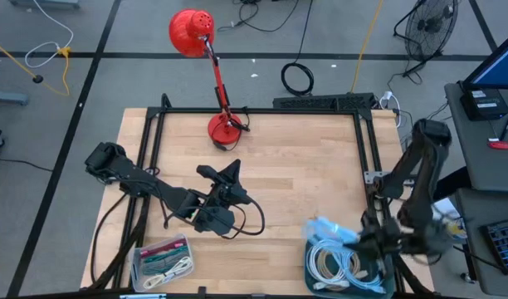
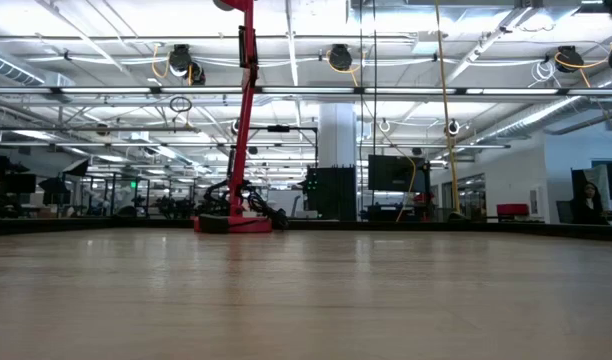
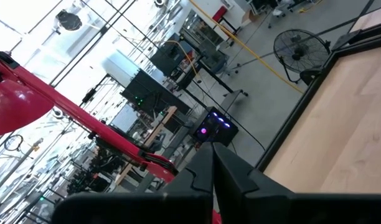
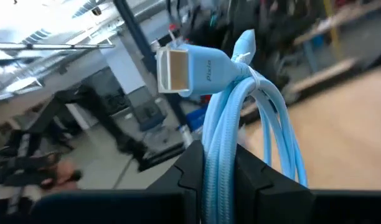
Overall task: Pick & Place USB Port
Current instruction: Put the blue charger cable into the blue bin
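USB cable (image 4: 231, 118), light blue and bundled, sits clamped between my right gripper (image 4: 218, 168) fingers, its connector end poking out past them. From above I see that gripper (image 1: 354, 239) holding the blue bundle (image 1: 329, 229) at the near right of the table (image 1: 320, 166), just over the bin of white cables (image 1: 347, 267). My left gripper (image 1: 231, 176) rests mid-table, its fingers (image 3: 206, 171) pressed together on nothing, near the red lamp (image 1: 221, 126).

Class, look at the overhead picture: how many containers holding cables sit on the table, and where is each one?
2. A clear bin sits at the table's near edge on the left; a teal bin of white cables sits at the near right. More could be hidden beyond the picture's edge.
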